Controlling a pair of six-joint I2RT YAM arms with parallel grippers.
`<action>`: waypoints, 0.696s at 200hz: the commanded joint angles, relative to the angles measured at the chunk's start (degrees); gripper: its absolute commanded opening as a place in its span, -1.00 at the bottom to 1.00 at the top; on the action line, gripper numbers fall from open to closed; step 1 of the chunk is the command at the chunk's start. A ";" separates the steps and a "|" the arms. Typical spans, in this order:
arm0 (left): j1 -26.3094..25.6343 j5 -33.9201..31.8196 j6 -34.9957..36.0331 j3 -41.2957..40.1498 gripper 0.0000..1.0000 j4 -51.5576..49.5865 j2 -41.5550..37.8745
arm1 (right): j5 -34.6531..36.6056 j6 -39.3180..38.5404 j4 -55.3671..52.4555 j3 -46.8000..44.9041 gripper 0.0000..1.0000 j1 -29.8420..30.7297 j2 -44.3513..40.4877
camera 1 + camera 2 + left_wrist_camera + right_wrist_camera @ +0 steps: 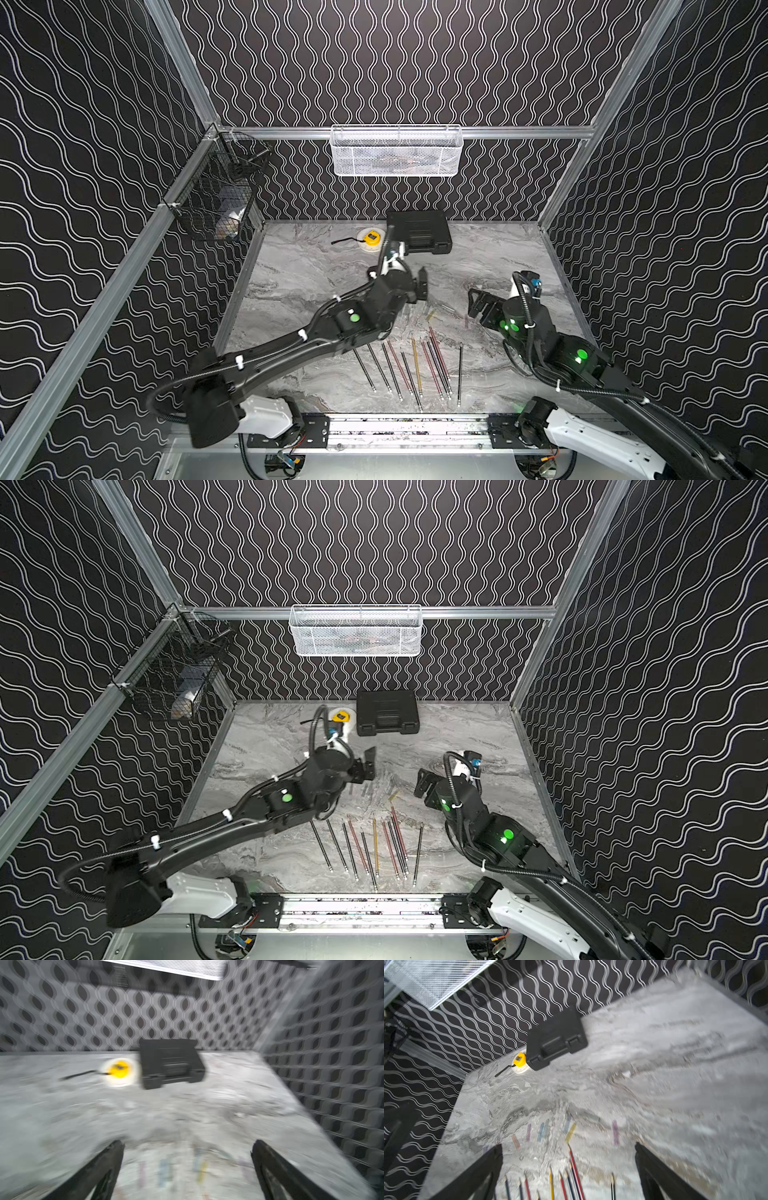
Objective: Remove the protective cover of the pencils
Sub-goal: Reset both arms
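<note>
The pencils [417, 365] lie in a loose row on the near part of the marble table [299, 282], touched by neither arm. In its wrist view the left gripper [188, 1144] has its two dark fingers [108, 1165] spread wide with nothing between them, and the picture is heavily blurred. The right gripper [568, 1146] is the same, with its fingers [483, 1169] far apart and empty, above the far ends of the pencils. Just beyond those ends, the protective cover [541, 1132] pieces are scattered on the bare table as short translucent caps in bluish, pinkish and yellow tints, each apart from the pencils. The pencil points that show in the right wrist view look bare and sharpened. In both top views the two arms hover over the middle of the table, the left one nearer the back. A black case [419, 230] and a yellow tape measure [370, 239] sit by the back wall, well apart from the work. The uncapping appears finished or nearly so, with a release just made. The next move calls for checking the far ends for any remaining cap. If one is found, one gripper should pinch the shaft and the other pull the cap straight along it.
</note>
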 commanded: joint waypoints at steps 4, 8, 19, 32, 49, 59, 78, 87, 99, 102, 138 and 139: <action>4.54 -11.22 10.95 -12.58 0.97 8.41 -4.82 | 8.09 -16.11 21.79 -4.55 0.99 -0.04 3.17; 5.21 -13.94 12.05 -15.00 0.98 11.06 -5.35 | 9.16 -20.26 25.78 -6.19 0.99 -0.15 3.89; 7.74 -18.00 15.29 -21.88 0.98 17.12 -7.16 | 13.59 -30.92 36.98 -10.58 0.99 -0.73 6.70; 10.94 -14.04 27.39 -33.04 0.99 33.63 -9.51 | 19.83 -40.84 48.32 -14.52 0.99 -4.32 12.25; 16.49 -15.85 27.53 -42.43 0.99 50.42 -10.23 | 22.02 -39.58 53.84 -17.40 0.99 -10.44 16.00; 19.80 -12.53 24.02 -42.90 0.99 45.94 -11.43 | 14.57 -37.83 51.52 -18.91 0.99 -13.29 14.74; 24.67 -10.84 20.61 -42.82 0.99 43.43 -10.91 | 13.26 -35.27 52.31 -20.65 1.00 -18.84 16.03; 25.41 -12.25 21.13 -44.13 0.99 46.87 -9.62 | 10.49 -33.09 53.47 -21.98 1.00 -23.31 17.53; 27.43 -13.26 21.77 -46.16 0.99 53.58 -5.60 | 7.65 -31.28 56.08 -23.40 1.00 -26.89 20.61; 28.15 -13.38 22.05 -46.58 0.99 55.42 -4.38 | 7.57 -31.09 56.61 -23.49 1.00 -27.42 21.57; 31.47 -11.55 29.34 -52.16 0.99 88.34 13.41 | 9.15 -37.70 75.82 -26.37 1.00 -28.88 35.10; 31.47 -10.94 29.55 -52.41 0.99 89.24 13.81 | 9.15 -37.89 76.35 -26.40 1.00 -28.85 35.57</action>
